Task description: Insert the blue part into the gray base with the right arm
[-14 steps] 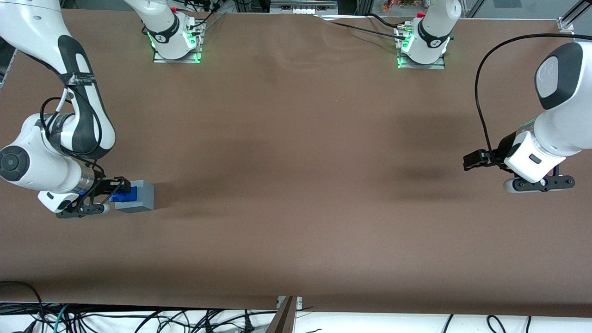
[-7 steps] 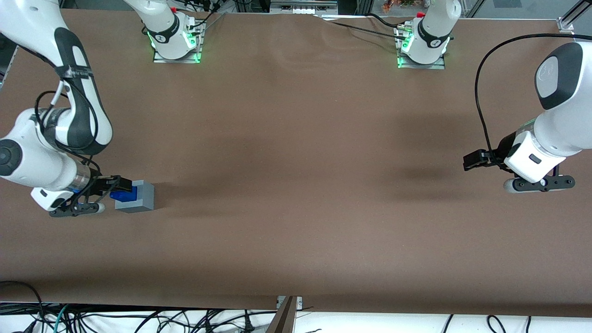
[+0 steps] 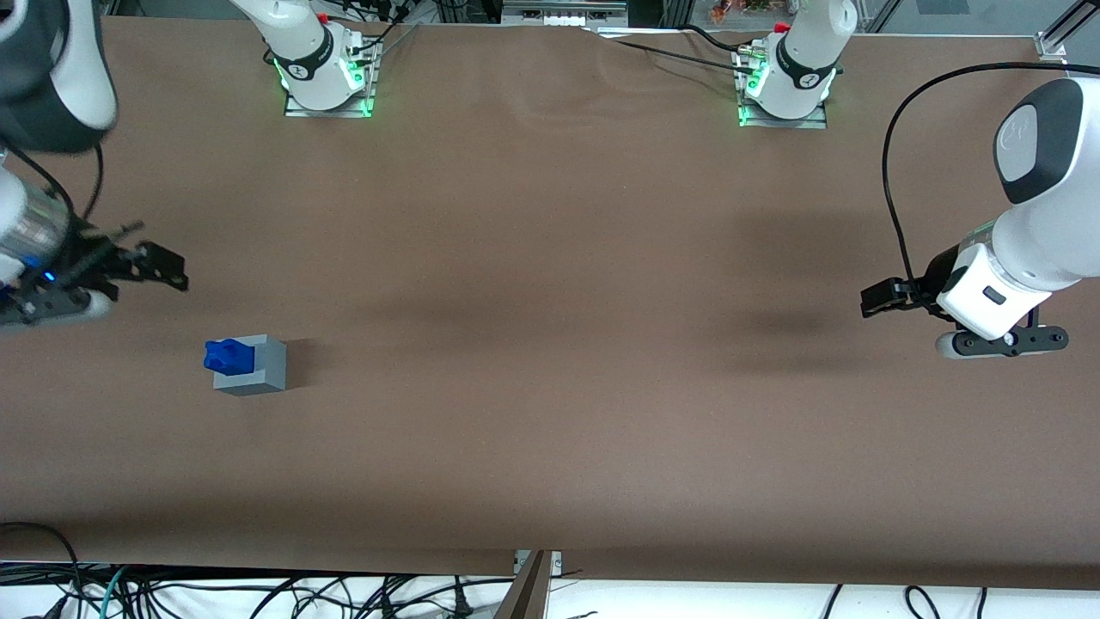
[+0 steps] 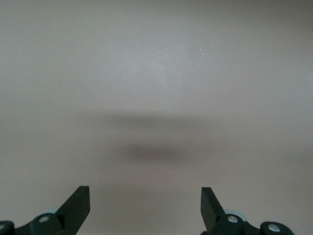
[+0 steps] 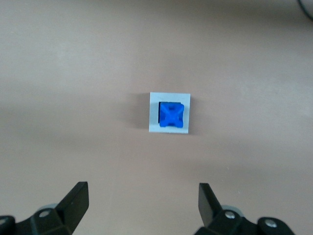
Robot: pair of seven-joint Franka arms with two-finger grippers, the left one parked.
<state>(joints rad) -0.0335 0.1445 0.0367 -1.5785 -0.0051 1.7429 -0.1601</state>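
The gray base point(image 3: 258, 368) stands on the brown table toward the working arm's end. The blue part point(image 3: 227, 356) sits in the recess in its top, its knobby top sticking out. In the right wrist view the blue part point(image 5: 171, 114) shows seated inside the gray base point(image 5: 154, 113). The right arm's gripper point(image 3: 161, 265) is open and empty, raised well above the table and apart from the base, farther from the front camera than it. In the right wrist view the gripper point(image 5: 142, 196) has its jaws wide apart with bare table between them.
Two arm mounts with green lights point(image 3: 326, 82) point(image 3: 782, 90) stand at the table's edge farthest from the front camera. Cables point(image 3: 258, 593) lie below the table's near edge. The brown table point(image 3: 550, 344) stretches wide toward the parked arm's end.
The gripper has let go of the blue part, opened, and risen up and away from the gray base. The blue part stays seated in the base.
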